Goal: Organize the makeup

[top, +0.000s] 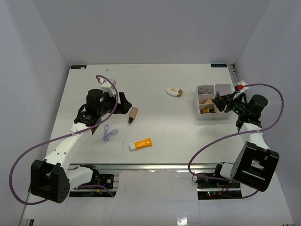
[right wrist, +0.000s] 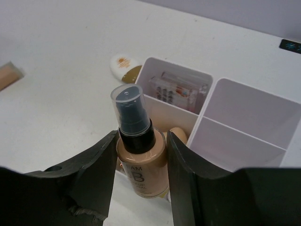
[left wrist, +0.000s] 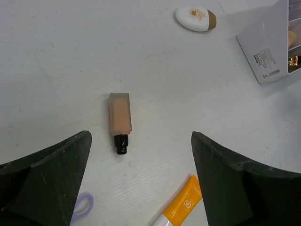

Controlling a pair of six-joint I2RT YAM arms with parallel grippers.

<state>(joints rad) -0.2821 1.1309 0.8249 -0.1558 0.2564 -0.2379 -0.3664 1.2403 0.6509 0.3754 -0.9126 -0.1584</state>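
Makeup [top: 133,114] mostly loose on the table [top: 178,136]: brown lipstick [left wrist: 120,113], orange tube [left wrist: 183,205], purple loop [top: 109,133], white oval compact [left wrist: 195,19]. Your left gripper [left wrist: 140,136] hangs over the lipstick, jaws wide apart, touching nothing. Your right gripper [right wrist: 142,141] is clamped on a beige pump bottle [right wrist: 141,162], upright at the white tray [top: 207,116]. Pink-printed packets [right wrist: 176,89] sit in one compartment.

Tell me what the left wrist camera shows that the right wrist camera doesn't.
Only the left wrist view: the orange tube and the purple loop, near the open left gripper.
Only the right wrist view: the foundation pump bottle clamped in the right gripper, plus the pink-printed packets and the beige sponge inside the white tray.
Both: the white oval compact, the tray, and the beige lipstick tube, whole in the left view and apparently just an end at the right view's edge.
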